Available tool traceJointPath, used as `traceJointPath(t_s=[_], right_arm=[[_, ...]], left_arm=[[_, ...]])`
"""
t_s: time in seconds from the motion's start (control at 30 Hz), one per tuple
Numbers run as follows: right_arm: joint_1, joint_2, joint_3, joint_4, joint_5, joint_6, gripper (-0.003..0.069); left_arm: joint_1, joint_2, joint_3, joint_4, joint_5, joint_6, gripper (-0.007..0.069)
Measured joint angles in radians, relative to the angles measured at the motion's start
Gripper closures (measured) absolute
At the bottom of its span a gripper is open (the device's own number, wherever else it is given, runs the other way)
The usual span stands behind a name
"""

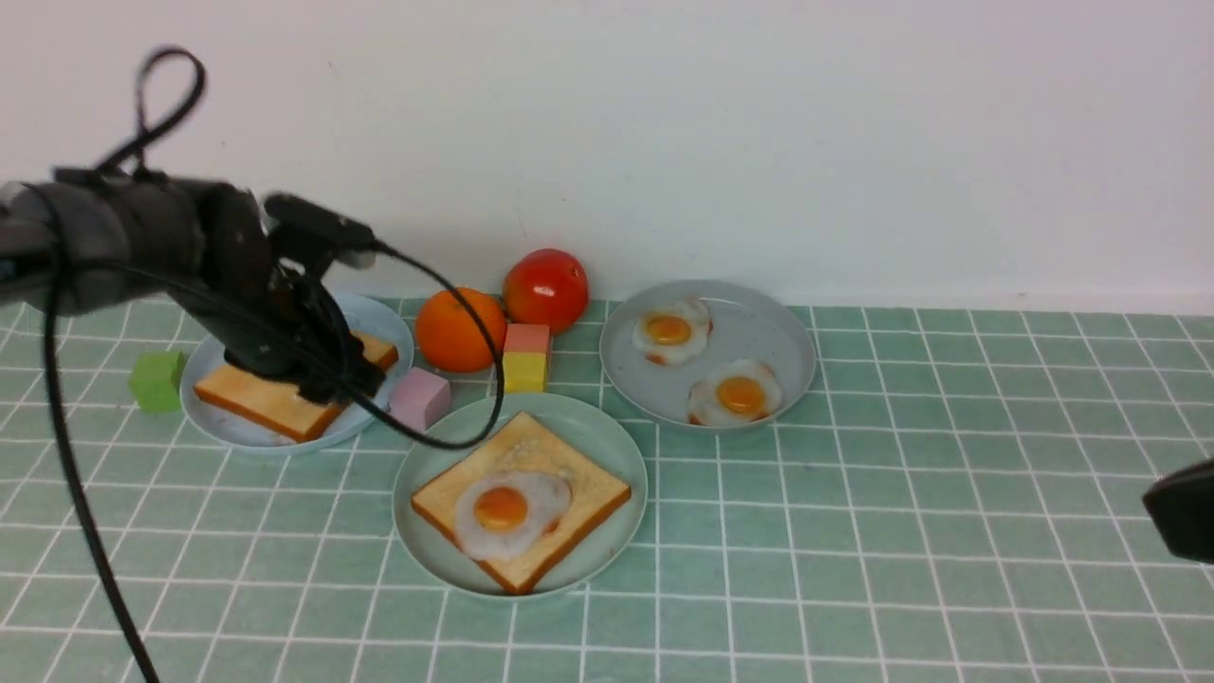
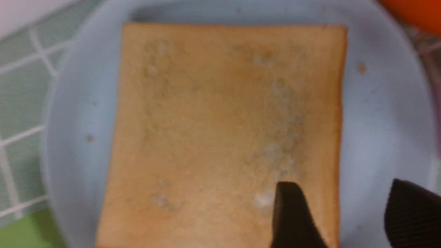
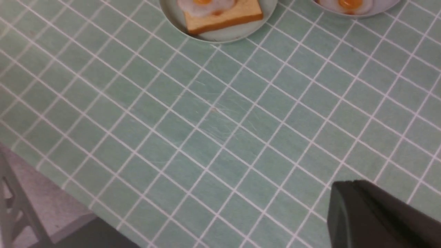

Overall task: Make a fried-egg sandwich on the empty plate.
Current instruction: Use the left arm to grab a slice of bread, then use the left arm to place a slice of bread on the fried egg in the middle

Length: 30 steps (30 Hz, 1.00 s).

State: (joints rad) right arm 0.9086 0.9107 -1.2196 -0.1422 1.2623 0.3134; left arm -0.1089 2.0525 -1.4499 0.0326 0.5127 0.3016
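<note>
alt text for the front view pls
The left gripper hangs over a toast slice on the pale blue plate. The mint-green plate holds toast topped with a fried egg; a grey plate holds two more eggs.

The left arm point(image 1: 142, 247) hides the far part of the toast slice point(image 1: 266, 403) on the pale blue plate point(image 1: 216, 429), and the right gripper point(image 1: 1184, 510) is cut off at the edge, so the gap between its fingers point(image 3: 372, 213) is unclear.

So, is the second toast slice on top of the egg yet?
No, the egg lies uncovered on one toast slice on the mint plate; the other slice sits on the blue plate under the left claw.
</note>
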Motion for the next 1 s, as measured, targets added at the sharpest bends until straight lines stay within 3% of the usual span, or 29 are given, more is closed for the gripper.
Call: traceJointPath(t_s=[0.2,0.33,0.37,0.4,0.43,0.47,0.5,0.53,0.83,0.93,1.0], right_arm=[[0.000,-0.007,0.000,0.030,0.002,0.001,0.0651],[0.000,-0.007,0.000,0.040,0.002,0.003,0.0645],[0.000,-0.007,0.000,0.046,0.003,0.003,0.0644],[0.000,-0.007,0.000,0.049,0.004,0.003,0.0643],[0.000,-0.007,0.000,0.054,0.004,0.003,0.0643],[0.000,-0.007,0.000,0.056,0.004,0.003,0.0643],[0.000,-0.007,0.000,0.064,0.004,0.003,0.0641],[0.000,-0.007,0.000,0.069,0.004,0.003,0.0640],[0.000,-0.036,0.000,0.075,0.005,0.003,0.0629],[0.000,-0.056,0.000,0.072,0.005,-0.001,0.0626],[0.000,-0.081,0.000,0.068,0.005,-0.011,0.0622]], left_arm=[[0.000,0.056,-0.008,0.010,-0.052,0.000,0.0214],[0.000,0.064,-0.014,0.015,-0.055,0.000,0.0274],[0.000,0.065,-0.016,0.023,-0.055,0.000,0.0354],[0.001,0.065,-0.016,0.025,-0.055,0.000,0.0365],[0.002,0.065,-0.016,0.025,-0.052,0.000,0.0453],[0.002,0.065,-0.016,0.025,-0.051,0.001,0.0475],[0.002,0.064,-0.016,0.025,-0.046,0.003,0.0565],[0.002,0.062,-0.016,0.025,-0.044,0.003,0.0596],[-0.024,-0.110,-0.005,0.010,0.095,-0.066,0.0609],[-0.075,-0.210,0.014,0.010,0.156,-0.090,0.0609],[-0.161,-0.303,0.071,0.010,0.196,-0.126,0.0609]])
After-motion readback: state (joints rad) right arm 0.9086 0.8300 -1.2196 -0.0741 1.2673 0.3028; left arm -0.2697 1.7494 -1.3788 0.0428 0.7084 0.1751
